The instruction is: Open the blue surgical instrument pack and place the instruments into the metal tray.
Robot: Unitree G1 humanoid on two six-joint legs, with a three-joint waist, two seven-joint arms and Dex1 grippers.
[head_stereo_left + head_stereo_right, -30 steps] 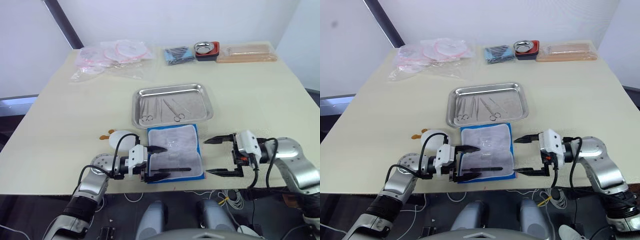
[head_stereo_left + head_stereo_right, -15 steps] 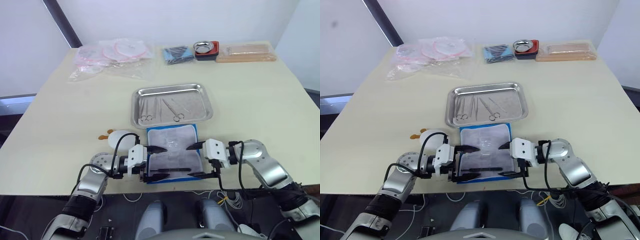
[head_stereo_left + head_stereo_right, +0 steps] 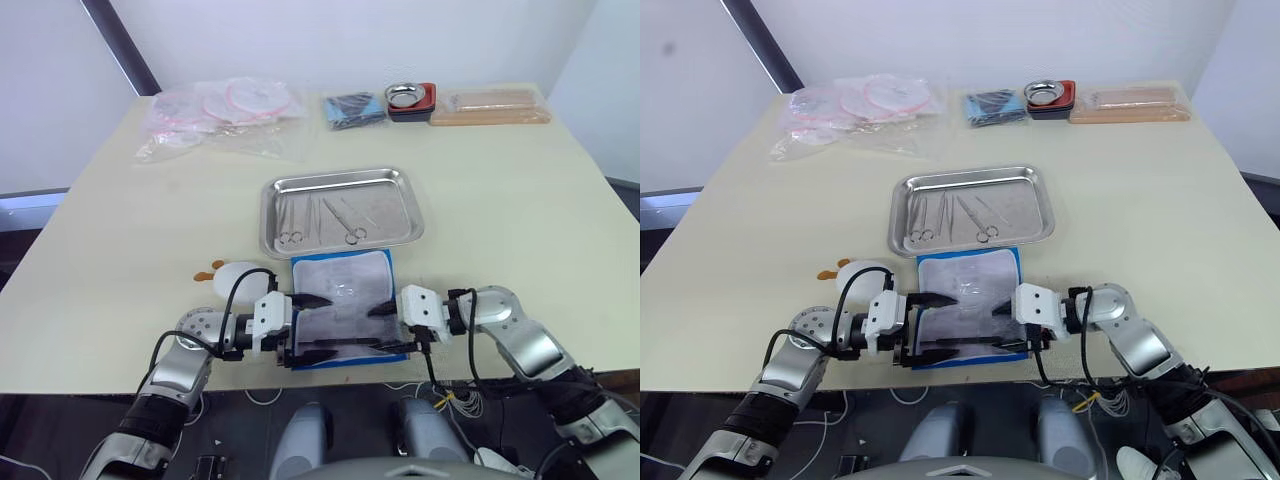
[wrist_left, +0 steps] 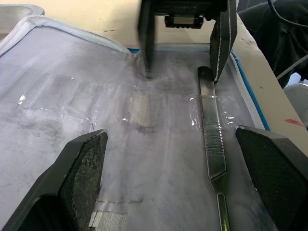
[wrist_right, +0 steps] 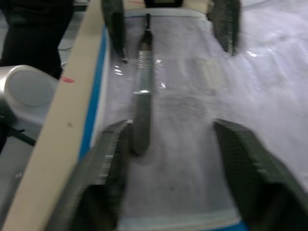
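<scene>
Opened pack, one tool left inside

The blue surgical instrument pack (image 3: 343, 308) lies flat, whitish-grey lining up, just before the metal tray (image 3: 343, 209); a straight silver tool (image 4: 212, 127) rests on it between the wide-open, empty left gripper (image 3: 312, 326) and right gripper (image 3: 385, 329).

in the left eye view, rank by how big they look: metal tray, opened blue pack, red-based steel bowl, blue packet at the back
1. metal tray
2. blue surgical instrument pack, nearer the camera, so the gap is unsure
3. blue packet
4. steel bowl; these two lie farthest back
</scene>
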